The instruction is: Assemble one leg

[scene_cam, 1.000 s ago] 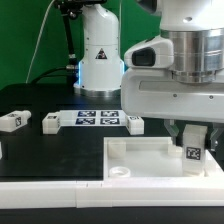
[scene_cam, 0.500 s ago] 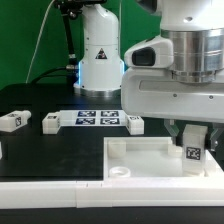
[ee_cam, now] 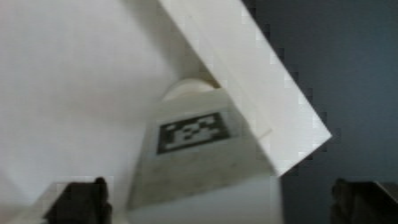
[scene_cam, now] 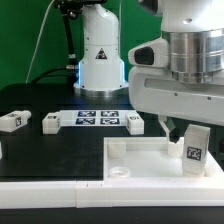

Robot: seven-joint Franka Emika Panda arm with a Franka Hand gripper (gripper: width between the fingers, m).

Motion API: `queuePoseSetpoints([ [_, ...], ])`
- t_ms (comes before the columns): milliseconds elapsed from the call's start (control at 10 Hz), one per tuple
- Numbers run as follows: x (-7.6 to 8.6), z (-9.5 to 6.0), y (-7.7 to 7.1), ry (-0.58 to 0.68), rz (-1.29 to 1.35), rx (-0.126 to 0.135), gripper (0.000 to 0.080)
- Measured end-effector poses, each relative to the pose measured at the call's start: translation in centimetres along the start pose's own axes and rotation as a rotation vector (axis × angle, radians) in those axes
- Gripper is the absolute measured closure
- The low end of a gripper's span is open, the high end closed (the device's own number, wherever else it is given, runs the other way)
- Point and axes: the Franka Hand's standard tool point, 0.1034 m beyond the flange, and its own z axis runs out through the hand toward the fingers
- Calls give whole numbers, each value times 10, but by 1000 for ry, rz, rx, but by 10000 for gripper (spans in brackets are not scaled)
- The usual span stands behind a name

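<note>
A white leg [scene_cam: 194, 150] with a marker tag on its face stands upright in the corner socket of the large white tray-like piece [scene_cam: 140, 155], at the exterior view's right. My gripper [scene_cam: 192, 122] hangs just above it, open, with its fingers spread to either side and apart from the leg. In the wrist view the leg [ee_cam: 199, 140] and its tag show between the two dark fingertips [ee_cam: 75, 202], and the gripper [ee_cam: 221, 205] holds nothing. Three more legs lie on the black table: one [scene_cam: 12, 121], a second [scene_cam: 50, 122] and a third [scene_cam: 133, 123].
The marker board [scene_cam: 98, 119] lies between the loose legs at the back. A white robot base [scene_cam: 100, 50] stands behind it. A round hole [scene_cam: 120, 172] marks the tray-like piece's near corner. The table's front edge runs along the bottom.
The fingers have spread away from the leg and the hand has turned a little. The leg stays standing in the tray-like piece's corner.
</note>
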Motion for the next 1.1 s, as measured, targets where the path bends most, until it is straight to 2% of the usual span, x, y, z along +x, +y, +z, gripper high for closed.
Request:
queuePoseSetpoints([
  [200,-4,0,-3,-17,159,12,155],
  [500,-4,1,-3,-17,152,12,150],
  [1100,-4,0,-3,-16,-113,12,150],
])
